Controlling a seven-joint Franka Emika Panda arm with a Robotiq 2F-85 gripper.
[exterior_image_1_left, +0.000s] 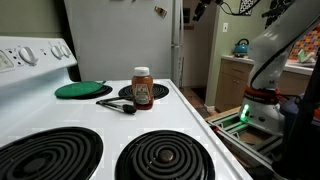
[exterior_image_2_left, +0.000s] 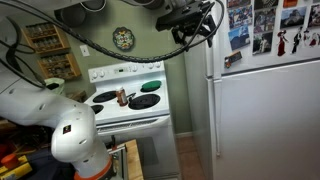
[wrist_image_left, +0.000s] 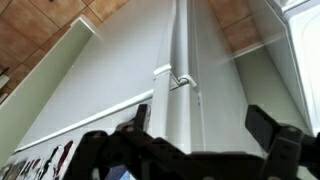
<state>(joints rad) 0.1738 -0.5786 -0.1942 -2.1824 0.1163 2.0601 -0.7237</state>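
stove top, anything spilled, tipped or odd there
Nothing is spilled or tipped. The jar stands upright on the stove, a black utensil lies loose beside it, and a green round pad sits at the back.

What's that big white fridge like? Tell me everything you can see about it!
The fridge is tall, white and smooth, and looks like painted metal. It has two doors, a short one on top and a long one below, and both are shut. Lots of photos are stuck on the top door. It stands upright right beside the stove. The open gripper hangs up by its top door, and I cannot tell whether it touches the fridge.
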